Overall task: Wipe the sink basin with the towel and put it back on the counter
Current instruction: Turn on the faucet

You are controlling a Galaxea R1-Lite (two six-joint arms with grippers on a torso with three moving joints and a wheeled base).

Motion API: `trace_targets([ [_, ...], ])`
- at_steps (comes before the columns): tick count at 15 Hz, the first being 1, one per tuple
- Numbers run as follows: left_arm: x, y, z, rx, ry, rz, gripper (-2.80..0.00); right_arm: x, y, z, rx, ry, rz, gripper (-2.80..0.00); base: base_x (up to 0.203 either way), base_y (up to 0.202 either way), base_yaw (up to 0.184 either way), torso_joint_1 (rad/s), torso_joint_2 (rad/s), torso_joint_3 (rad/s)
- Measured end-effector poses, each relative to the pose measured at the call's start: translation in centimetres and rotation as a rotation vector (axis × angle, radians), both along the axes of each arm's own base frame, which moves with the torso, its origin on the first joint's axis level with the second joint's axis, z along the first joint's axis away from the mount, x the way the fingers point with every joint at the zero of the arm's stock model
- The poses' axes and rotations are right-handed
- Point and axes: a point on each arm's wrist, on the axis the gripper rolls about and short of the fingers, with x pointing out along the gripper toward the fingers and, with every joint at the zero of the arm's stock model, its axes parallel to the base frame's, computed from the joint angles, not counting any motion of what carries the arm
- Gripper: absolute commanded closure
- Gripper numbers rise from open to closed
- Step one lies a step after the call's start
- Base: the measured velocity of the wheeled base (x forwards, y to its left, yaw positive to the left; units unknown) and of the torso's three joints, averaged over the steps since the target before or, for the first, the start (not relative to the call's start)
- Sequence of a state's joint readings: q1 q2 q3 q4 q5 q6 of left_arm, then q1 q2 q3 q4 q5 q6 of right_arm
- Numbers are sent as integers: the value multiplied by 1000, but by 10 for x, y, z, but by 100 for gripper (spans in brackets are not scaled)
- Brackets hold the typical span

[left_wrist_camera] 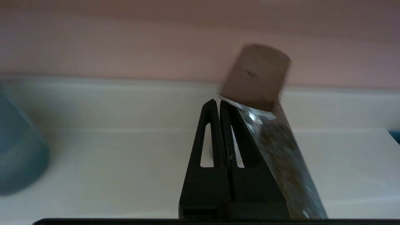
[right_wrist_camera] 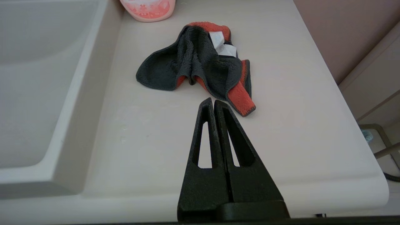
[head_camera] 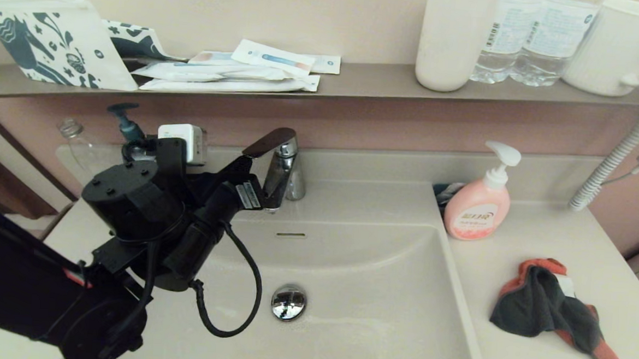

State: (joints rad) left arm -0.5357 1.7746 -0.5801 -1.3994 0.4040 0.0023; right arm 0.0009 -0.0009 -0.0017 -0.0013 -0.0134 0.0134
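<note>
on the counter (head_camera: 557,230) beside the sink basin (head_camera: 378,314) lies the towel (head_camera: 548,309), unheld; both grippers, left gripper (left_wrist_camera: 218,104) and right gripper (right_wrist_camera: 214,103), pressed closed and empty.

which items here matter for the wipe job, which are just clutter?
Job: towel crumpled on the counter; sink basin; left gripper shut at the faucet; right gripper shut, short of the towel.
Clutter: pink soap bottle, mug, water bottles, pouch, sachets.

The left arm reaches up over the counter's left side, its pincer (left_wrist_camera: 217,104) pressed together with nothing between the fingers. The right pincer (right_wrist_camera: 213,103) hovers above the counter's front right part, likewise closed and empty.
</note>
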Motion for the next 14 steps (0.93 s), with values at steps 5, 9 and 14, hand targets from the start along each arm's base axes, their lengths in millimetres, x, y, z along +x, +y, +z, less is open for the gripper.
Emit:
trace_targets([
  [5,1,1,8,-13,-21,4,0,0,0,0,0,0,0,0,0,0,0,0,0,0],
  [9,0,-2,12,-22,-33,-4,0,0,0,0,0,0,0,0,0,0,0,0,0,0],
  [14,2,-8,18,-22,-35,-18,0,0,0,0,0,0,0,0,0,0,0,0,0,0],
])
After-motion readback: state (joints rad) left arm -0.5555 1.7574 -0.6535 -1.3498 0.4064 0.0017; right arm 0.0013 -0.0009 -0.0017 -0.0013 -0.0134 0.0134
